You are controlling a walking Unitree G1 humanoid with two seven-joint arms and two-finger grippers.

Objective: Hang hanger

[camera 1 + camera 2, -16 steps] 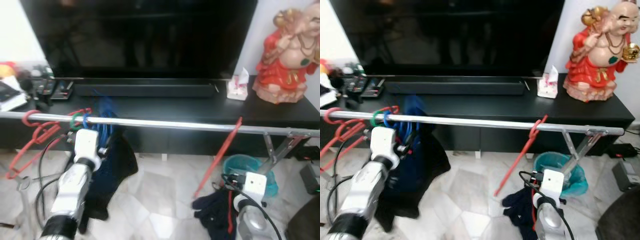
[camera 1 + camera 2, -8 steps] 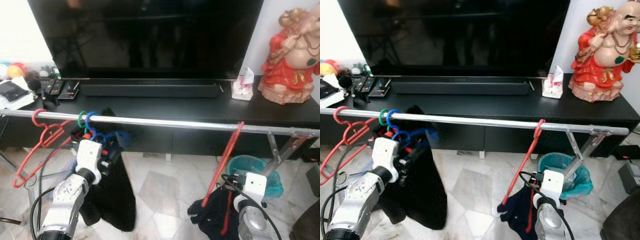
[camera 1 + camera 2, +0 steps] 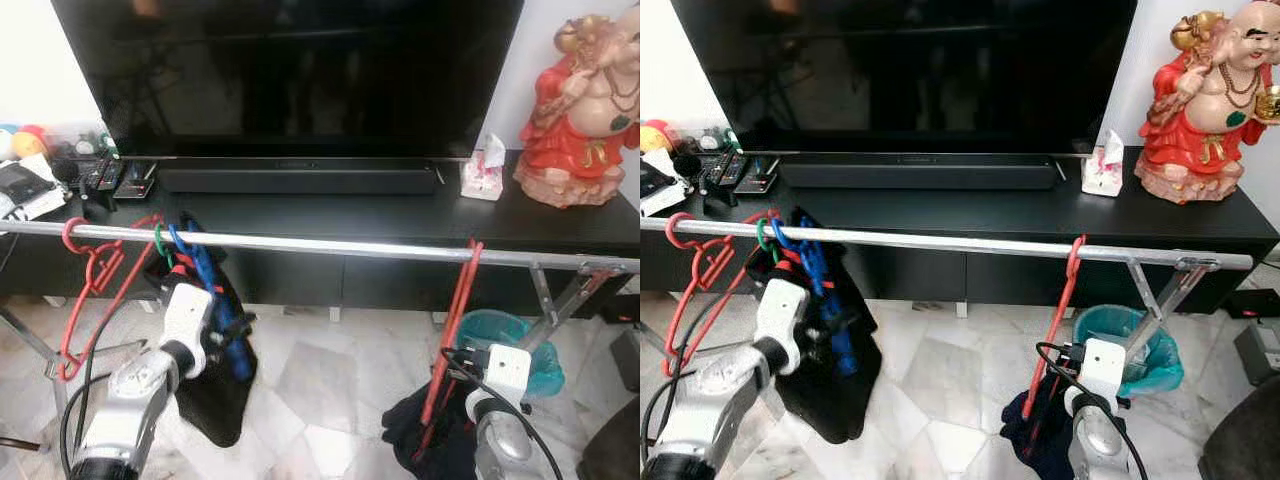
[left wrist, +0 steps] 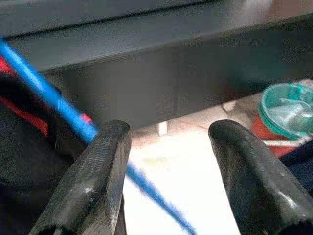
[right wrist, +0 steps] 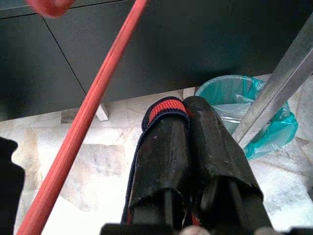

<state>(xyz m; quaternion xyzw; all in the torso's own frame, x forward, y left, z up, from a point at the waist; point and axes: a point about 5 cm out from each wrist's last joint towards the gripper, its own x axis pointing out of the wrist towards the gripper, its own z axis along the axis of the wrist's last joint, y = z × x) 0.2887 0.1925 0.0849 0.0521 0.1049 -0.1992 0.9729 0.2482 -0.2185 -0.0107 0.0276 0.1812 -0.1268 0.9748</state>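
Currently, left gripper [image 4: 168, 171] has fingers spread beside the blue hanger [image 3: 212, 300] hooked on the rail [image 3: 330, 245] — far right, right gripper [image 5: 188, 147] is clamped on dark cloth [image 5: 164, 110] beside a red hanger [image 3: 452, 325].

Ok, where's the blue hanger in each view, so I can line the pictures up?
Left eye view: blue hanger hooked on the silver rail, left part, just above the left end effector.
Right eye view: same spot on the rail, right of the red and green hooks.
Left wrist view: blurred blue bar crossing beside one finger.
Right wrist view: I can't make it out.
Shared landmark: teal bin.
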